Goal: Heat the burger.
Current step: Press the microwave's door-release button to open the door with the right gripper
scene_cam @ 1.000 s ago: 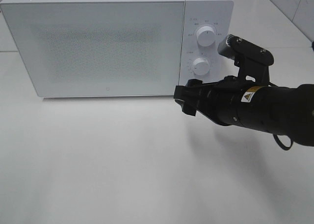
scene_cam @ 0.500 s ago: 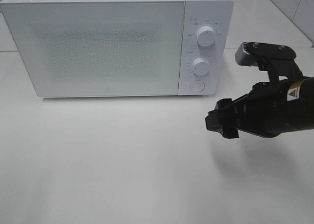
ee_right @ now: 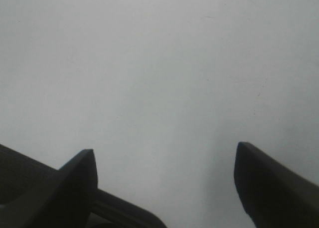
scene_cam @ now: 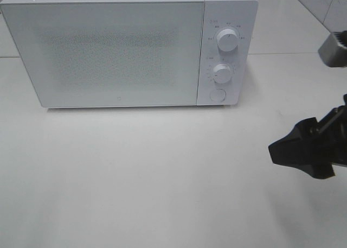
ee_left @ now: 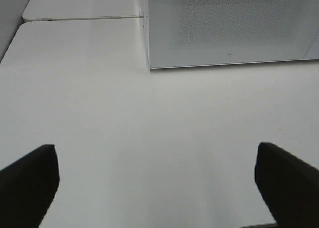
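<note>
Right end effector (ee_right: pixel 164 148) pulled back from microwave (scene_cam: pixel 108 52) toward right side, jaws wide; left end effector (ee_left: pixel 155 145) wide.

Right pincer (scene_cam: pixel 286 151) withdrawn from microwave (scene_cam: pixel 108 47), now well apart near view's right edge.

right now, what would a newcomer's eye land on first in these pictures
The big white microwave at the back of the white table, door shut, two round dials on its right-hand panel. Next, the black right end effector at the high view's right edge, jaws open and empty.
</note>
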You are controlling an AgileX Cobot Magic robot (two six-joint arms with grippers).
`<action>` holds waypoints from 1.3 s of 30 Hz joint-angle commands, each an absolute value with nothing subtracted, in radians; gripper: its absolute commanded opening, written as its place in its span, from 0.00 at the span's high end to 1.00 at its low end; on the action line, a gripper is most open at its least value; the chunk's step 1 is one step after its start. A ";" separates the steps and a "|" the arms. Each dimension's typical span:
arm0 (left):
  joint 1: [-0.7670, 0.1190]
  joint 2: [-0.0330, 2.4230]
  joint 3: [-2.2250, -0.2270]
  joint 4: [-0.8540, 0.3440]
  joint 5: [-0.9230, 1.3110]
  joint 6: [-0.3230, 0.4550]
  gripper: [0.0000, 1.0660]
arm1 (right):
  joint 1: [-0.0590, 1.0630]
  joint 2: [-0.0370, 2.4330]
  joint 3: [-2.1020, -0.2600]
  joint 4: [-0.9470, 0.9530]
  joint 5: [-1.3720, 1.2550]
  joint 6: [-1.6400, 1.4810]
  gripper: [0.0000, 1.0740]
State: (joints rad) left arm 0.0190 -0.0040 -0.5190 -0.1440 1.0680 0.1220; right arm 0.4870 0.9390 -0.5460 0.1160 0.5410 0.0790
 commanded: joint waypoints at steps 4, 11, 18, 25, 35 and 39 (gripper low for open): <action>0.021 -0.010 -0.516 -0.150 1.072 0.124 0.06 | 0.480 0.811 -0.547 0.110 0.655 0.086 0.31; 0.021 -0.010 -0.516 -0.150 1.072 0.124 0.06 | 0.479 0.607 -0.547 -0.018 0.814 0.142 0.31; 0.021 -0.010 -0.516 -0.150 1.072 0.124 0.06 | 0.382 0.464 -0.547 -0.055 0.905 0.170 0.31; 0.021 -0.010 -0.516 -0.150 1.072 0.124 0.06 | 0.239 0.263 -0.547 -0.059 0.996 0.166 0.31; 0.021 -0.010 -0.516 -0.150 1.072 0.124 0.06 | 0.110 0.053 -0.528 -0.096 0.959 0.127 0.31; 0.021 -0.010 -0.516 -0.150 1.072 0.124 0.06 | 0.076 -0.033 -0.489 -0.098 0.962 0.122 0.31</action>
